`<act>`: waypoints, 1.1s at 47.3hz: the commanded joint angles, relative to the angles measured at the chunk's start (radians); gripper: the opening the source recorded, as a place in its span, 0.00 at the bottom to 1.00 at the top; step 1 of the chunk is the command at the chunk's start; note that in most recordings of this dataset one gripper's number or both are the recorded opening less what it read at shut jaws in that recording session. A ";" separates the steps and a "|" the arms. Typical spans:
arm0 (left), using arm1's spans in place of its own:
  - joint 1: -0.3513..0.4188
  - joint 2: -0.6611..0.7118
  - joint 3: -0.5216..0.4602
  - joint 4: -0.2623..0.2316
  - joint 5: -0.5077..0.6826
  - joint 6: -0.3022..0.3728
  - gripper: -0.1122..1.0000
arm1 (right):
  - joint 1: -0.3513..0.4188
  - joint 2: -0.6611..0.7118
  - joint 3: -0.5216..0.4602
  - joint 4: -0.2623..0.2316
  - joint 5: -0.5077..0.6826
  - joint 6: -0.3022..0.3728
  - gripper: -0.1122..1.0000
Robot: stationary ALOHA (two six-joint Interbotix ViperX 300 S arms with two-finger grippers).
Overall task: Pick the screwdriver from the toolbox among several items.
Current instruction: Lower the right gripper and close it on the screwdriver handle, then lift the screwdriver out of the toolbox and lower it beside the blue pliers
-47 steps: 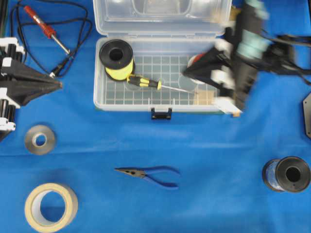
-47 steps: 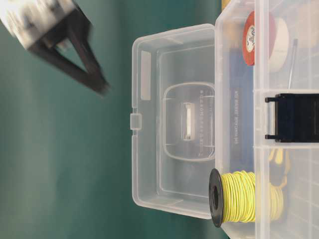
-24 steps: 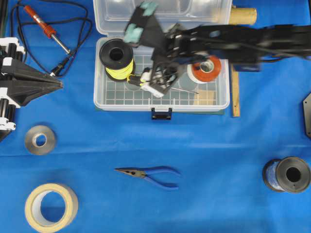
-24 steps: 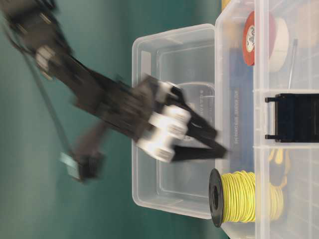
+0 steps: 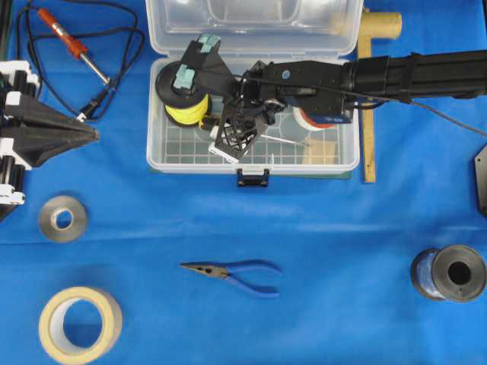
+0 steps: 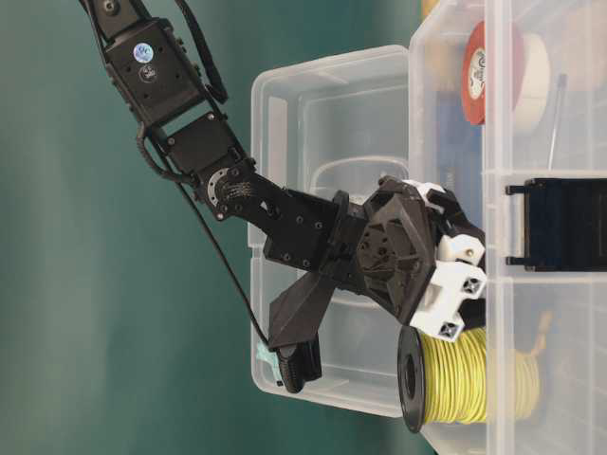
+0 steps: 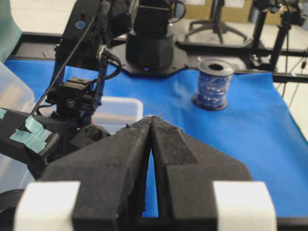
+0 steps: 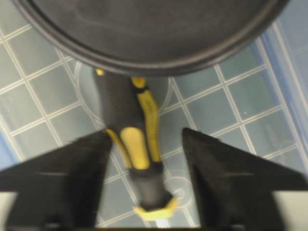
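Observation:
The clear toolbox [image 5: 190, 166] stands open at the back centre. The screwdriver lies on its grid floor; its silver shaft [image 5: 288, 142] and the butt end of its handle show in the overhead view. My right gripper [image 5: 232, 141] reaches in from the right and is open. In the right wrist view its fingers [image 8: 72, 178] stand either side of the yellow-and-black handle [image 8: 137, 139], not closed on it. The black spool of yellow wire [image 5: 181, 106] is just beyond, with the red-and-white tape roll [image 6: 493, 71] and tan block [image 5: 319, 154] to the right. My left gripper [image 5: 91, 133] is shut and empty at the left edge.
A red soldering iron [image 5: 72, 47] with black cord lies at the back left. Blue pliers [image 5: 236, 272], a grey tape roll [image 5: 62, 218], a masking tape roll [image 5: 80, 323] and a blue wire spool [image 5: 449, 272] lie in front. A wooden stick [image 5: 369, 144] lies beside the box.
My right arm has swung left across the toolbox and come down into it, so its open jaws now straddle the screwdriver handle. The left arm has not moved.

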State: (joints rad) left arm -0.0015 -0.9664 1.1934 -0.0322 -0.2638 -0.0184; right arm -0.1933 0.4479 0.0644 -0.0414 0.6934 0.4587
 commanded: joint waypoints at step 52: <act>0.003 -0.051 -0.009 -0.005 0.025 0.000 0.10 | 0.311 -0.351 -0.020 -0.063 0.224 0.041 0.34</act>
State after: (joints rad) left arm 0.0000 -1.0186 1.1950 -0.0353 -0.2347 -0.0199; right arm 0.1074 0.0767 0.0644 -0.1028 0.9112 0.4939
